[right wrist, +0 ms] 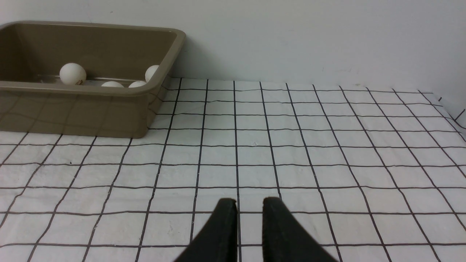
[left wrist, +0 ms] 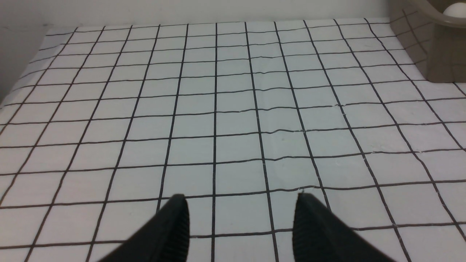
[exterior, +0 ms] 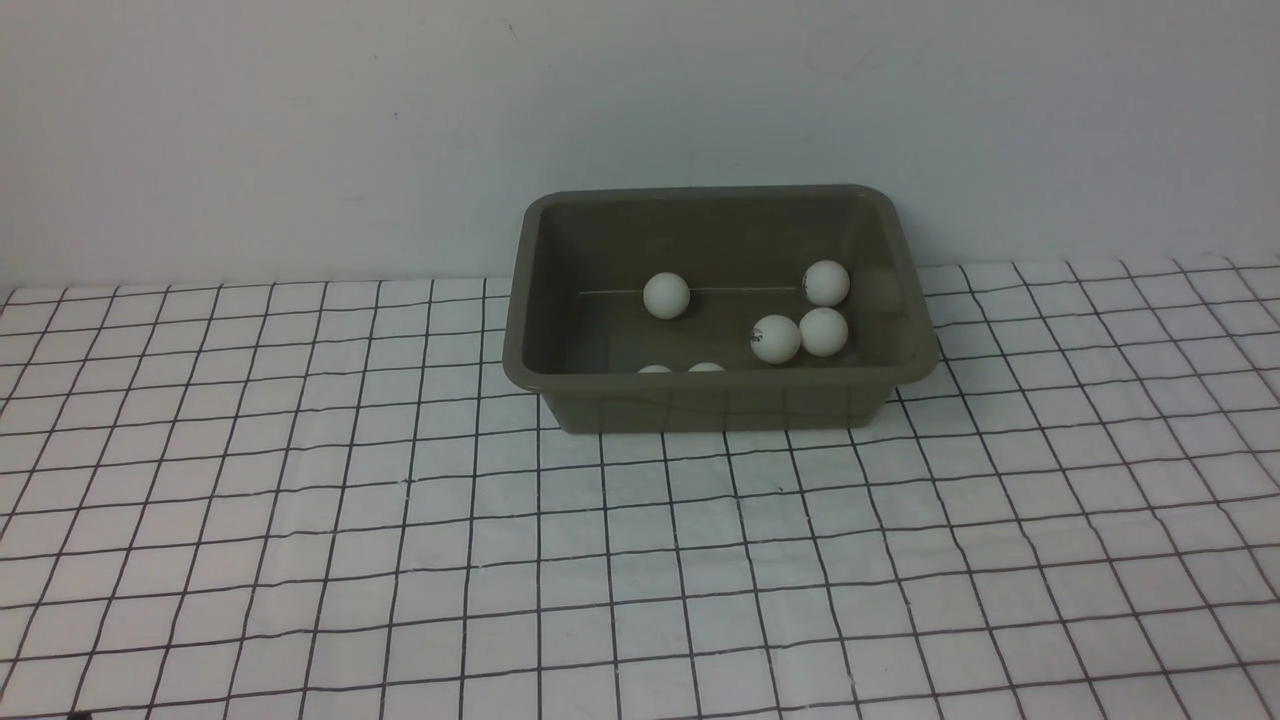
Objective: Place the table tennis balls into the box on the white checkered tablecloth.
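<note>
The olive-grey box (exterior: 715, 381) stands on the white checkered tablecloth (exterior: 400, 560) near the back wall. Several table tennis balls lie inside it: one (exterior: 666, 295) at mid-left, three clustered at the right (exterior: 826, 282) (exterior: 775, 338) (exterior: 823, 331), and two (exterior: 655, 369) (exterior: 706, 367) peeking over the near rim. Neither gripper shows in the front view. In its wrist view my left gripper (left wrist: 241, 196) hovers open over bare cloth, the box corner (left wrist: 437, 54) far off. My right gripper (right wrist: 249, 200) has its fingers nearly together, holding nothing, with the box (right wrist: 72, 109) well away.
A plain pale wall rises right behind the box. The cloth's edge (left wrist: 22, 76) shows in the left wrist view, and its other edge (right wrist: 451, 109) in the right wrist view.
</note>
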